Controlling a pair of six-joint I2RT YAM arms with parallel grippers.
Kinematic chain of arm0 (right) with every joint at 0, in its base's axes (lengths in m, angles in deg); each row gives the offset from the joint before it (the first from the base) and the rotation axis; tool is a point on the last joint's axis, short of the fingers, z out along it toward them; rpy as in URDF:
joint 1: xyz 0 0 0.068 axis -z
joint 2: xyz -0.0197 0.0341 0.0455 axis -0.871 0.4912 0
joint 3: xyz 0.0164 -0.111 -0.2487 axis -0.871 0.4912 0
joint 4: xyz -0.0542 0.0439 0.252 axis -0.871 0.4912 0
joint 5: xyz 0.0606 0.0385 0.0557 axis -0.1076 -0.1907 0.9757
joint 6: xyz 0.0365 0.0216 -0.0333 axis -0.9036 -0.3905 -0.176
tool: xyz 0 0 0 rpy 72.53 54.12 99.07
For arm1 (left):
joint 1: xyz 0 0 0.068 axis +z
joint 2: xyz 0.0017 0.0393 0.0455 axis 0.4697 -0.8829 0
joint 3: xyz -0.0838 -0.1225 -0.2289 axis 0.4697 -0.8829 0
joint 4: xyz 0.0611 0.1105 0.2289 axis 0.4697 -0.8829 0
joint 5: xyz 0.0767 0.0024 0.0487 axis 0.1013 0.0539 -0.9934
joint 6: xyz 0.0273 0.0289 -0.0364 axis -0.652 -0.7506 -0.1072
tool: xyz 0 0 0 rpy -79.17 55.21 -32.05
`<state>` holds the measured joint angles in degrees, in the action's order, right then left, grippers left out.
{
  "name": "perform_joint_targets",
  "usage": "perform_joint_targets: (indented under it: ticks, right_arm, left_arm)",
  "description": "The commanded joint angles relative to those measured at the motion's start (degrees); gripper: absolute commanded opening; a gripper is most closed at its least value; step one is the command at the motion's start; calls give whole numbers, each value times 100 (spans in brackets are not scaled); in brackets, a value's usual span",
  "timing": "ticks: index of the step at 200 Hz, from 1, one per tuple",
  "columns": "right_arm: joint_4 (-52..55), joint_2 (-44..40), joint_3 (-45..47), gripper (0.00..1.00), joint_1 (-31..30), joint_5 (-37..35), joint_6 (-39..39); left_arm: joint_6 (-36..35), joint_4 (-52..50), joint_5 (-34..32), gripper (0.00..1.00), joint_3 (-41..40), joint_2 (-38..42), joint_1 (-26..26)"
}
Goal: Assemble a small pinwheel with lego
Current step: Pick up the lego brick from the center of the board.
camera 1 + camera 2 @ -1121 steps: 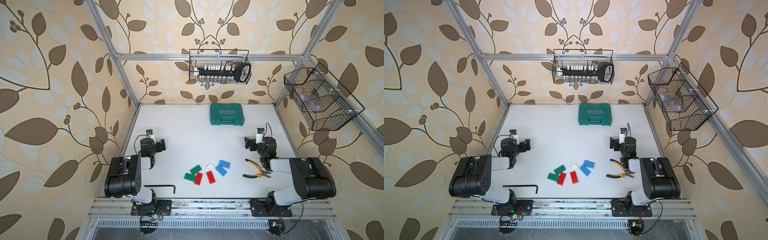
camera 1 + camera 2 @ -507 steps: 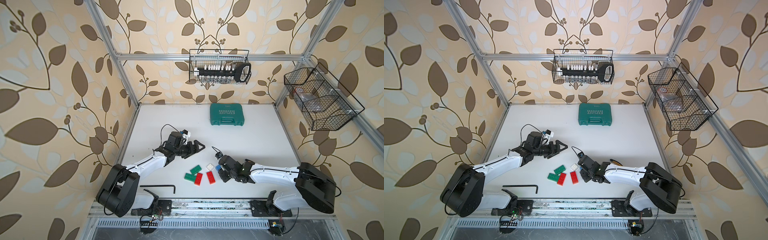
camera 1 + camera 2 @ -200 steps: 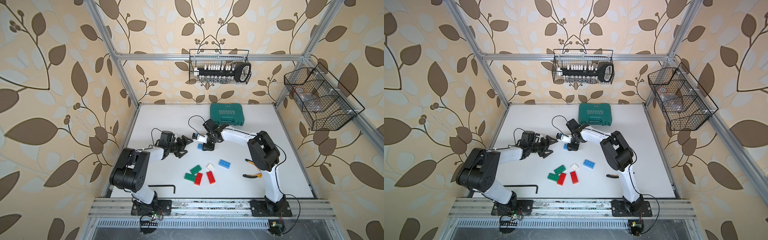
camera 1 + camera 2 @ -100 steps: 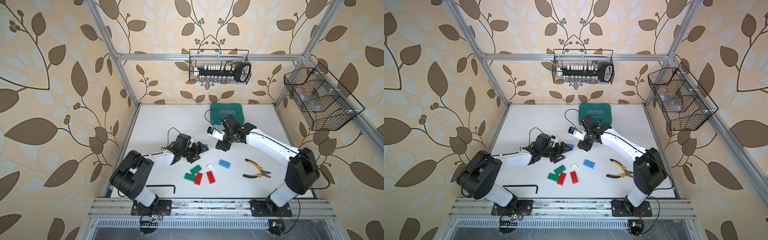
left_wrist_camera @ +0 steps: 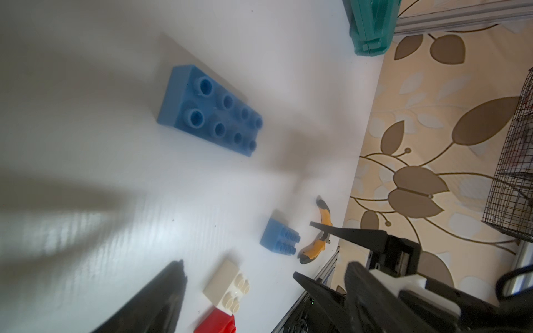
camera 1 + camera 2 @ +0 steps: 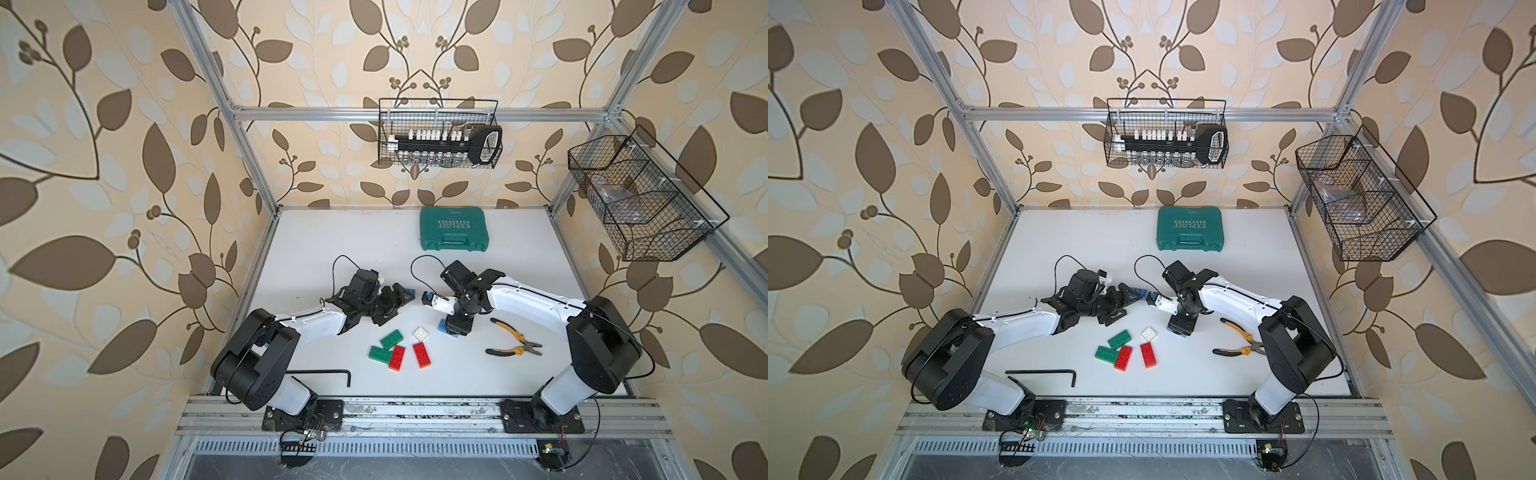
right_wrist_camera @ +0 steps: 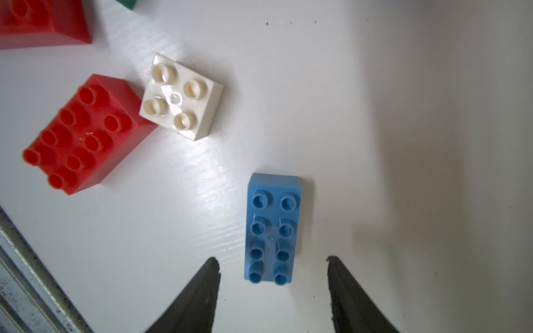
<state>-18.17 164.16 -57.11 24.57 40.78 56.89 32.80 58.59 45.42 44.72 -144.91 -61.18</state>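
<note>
The lego lies loose on the white table and no pinwheel shows. One blue brick [image 6: 410,292] [image 5: 210,111] lies flat just off the tips of my left gripper [image 6: 400,305] [image 5: 237,268], which is open and empty. My right gripper [image 6: 456,328] [image 7: 271,262] points down, open, its fingers apart on either side of a second blue brick [image 6: 442,327] [image 7: 272,227] without touching it. The white square brick [image 6: 421,333] [image 7: 181,96] sits next to it. Two red bricks [image 6: 422,354] [image 6: 397,357] and two green bricks [image 6: 391,338] [image 6: 379,354] lie towards the front.
A teal tool case [image 6: 453,235] stands at the back. Yellow-handled pliers [image 6: 515,343] lie right of the bricks and a black hex key [image 6: 320,372] at the front left. Wire baskets [image 6: 438,137] [image 6: 636,195] hang on the back and right walls.
My right gripper left a blue brick on the table by the left gripper, then swung towards the front and dropped over the second blue brick. My left gripper slid right towards the dropped brick.
</note>
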Motion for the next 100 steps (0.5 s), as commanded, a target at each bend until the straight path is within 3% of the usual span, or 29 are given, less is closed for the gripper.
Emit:
perform_joint_targets:
  ticks: [1,45,70,100]
  right_arm:
    - [-46,332,-81,55,-38,26,16]
    - [-224,463,105,51,-42,37,8]
    - [-205,669,-22,37,-38,35,-60]
    - [-164,940,-92,33,-33,56,-47]
  left_arm:
    - [-122,-60,-61,89,-34,172,109]
    - [-216,-161,-107,89,5,172,179]
    - [-244,-164,-98,89,40,172,216]
    - [-200,-7,40,90,-15,166,452]
